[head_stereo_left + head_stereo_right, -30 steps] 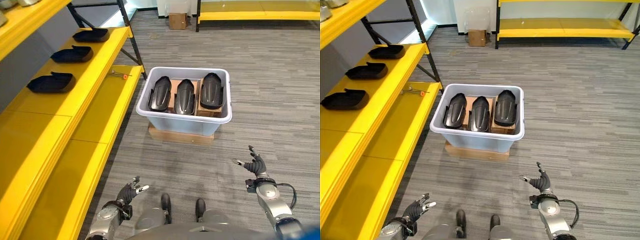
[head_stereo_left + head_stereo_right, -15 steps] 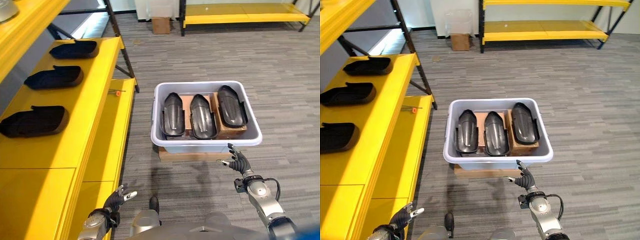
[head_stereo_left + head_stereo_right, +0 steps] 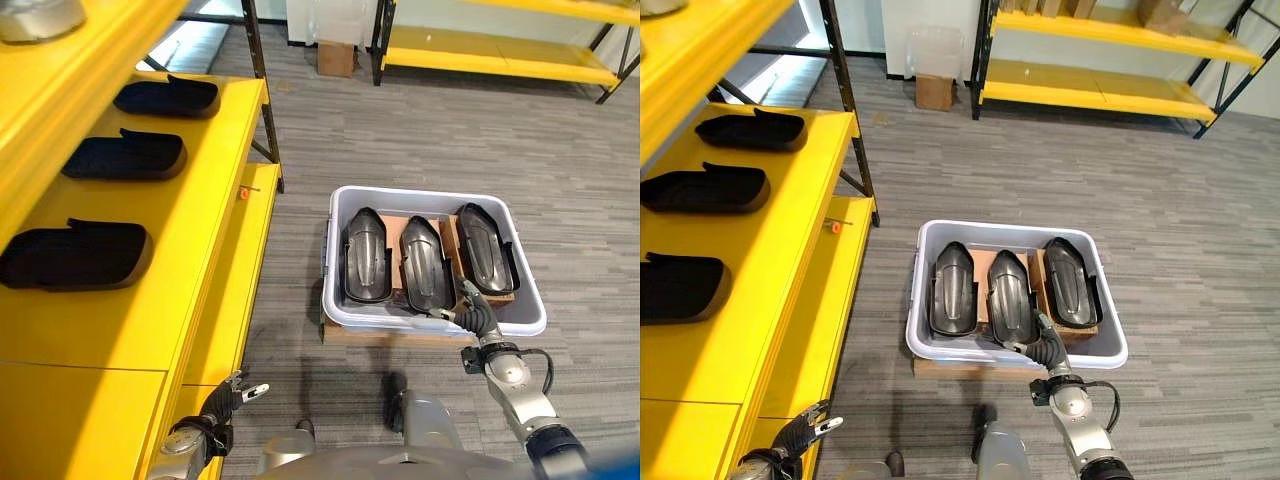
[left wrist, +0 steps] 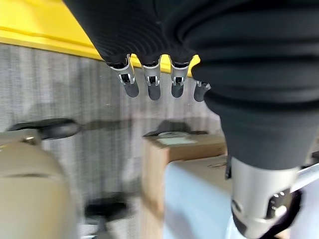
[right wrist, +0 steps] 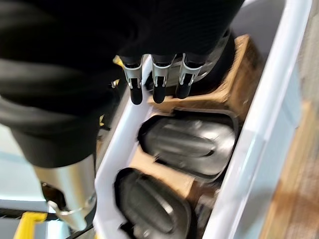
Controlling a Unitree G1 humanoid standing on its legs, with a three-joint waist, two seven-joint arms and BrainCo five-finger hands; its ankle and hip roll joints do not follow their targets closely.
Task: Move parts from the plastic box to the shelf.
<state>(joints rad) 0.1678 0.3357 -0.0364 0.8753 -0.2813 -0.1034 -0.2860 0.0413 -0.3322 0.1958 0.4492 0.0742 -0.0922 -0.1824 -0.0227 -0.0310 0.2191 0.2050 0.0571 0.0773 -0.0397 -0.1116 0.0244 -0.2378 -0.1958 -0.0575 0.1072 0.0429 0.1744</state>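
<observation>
Warehouse or stockroom, yellow steel shelving point(image 3: 200, 200) with dark uprights along the wall, more yellow racks point(image 3: 1110, 95) at the far end, grey striped carpet floor point(image 3: 1200, 220), cardboard carton point(image 3: 933, 92) beside them

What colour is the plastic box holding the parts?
Pale grey-white plastic box; clearest in the right eye view.

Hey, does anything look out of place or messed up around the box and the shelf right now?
Nothing stands out: three dark parts lie side by side in the plastic box, three more sit on the yellow shelf.
</observation>
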